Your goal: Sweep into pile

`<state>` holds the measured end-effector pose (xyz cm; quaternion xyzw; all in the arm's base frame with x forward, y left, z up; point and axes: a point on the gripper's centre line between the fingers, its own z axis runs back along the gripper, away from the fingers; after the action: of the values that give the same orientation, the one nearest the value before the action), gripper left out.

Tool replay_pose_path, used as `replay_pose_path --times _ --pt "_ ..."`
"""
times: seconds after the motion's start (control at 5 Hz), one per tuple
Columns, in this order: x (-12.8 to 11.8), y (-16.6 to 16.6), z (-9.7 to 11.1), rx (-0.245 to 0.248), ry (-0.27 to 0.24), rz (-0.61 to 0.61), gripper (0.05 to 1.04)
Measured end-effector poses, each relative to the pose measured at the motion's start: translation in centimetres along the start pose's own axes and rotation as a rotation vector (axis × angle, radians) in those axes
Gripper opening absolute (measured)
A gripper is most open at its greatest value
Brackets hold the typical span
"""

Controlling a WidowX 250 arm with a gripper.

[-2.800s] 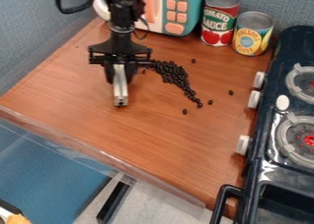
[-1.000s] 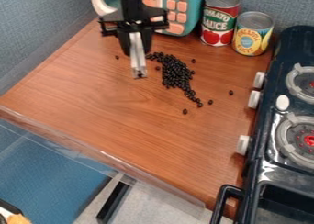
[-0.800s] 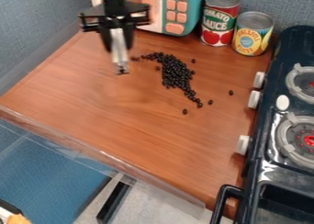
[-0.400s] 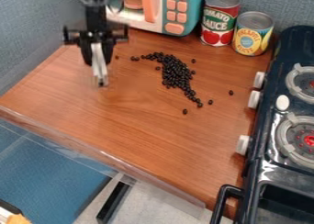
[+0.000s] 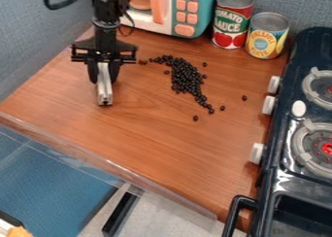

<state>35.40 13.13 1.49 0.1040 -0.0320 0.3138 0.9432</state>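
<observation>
One elongated heap of small dark beans (image 5: 187, 79) lies on the desk (image 5: 149, 139), right of and apart from the fingers (image 5: 115, 72) (several strays noted), which pinch a slim silvery tool (image 5: 104, 89).

a blue-grey, fabric-like wall (image 5: 29, 42) runs along the left, and another wall (image 5: 308, 10) of similar texture stands at the far side. the tabletop (image 5: 149, 148) is reddish-brown with wood grain, with a clear strip (image 5: 129, 175) along its near left edge. beyond that edge lie a blue surface (image 5: 52, 187) and pale grey flooring (image 5: 165, 219). light glints off the dark toy stove (image 5: 283, 143) at right.
</observation>
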Motion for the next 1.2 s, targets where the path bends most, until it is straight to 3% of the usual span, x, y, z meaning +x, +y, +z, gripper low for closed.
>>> replay_pose_path --times 0.4,1.2 --pt "0.2 -1.3 0.1 -0.019 -0.027 -0.047 0.379" --pt "-0.1 -8.4 1.6 -0.066 -0.091 -0.239 0.379"
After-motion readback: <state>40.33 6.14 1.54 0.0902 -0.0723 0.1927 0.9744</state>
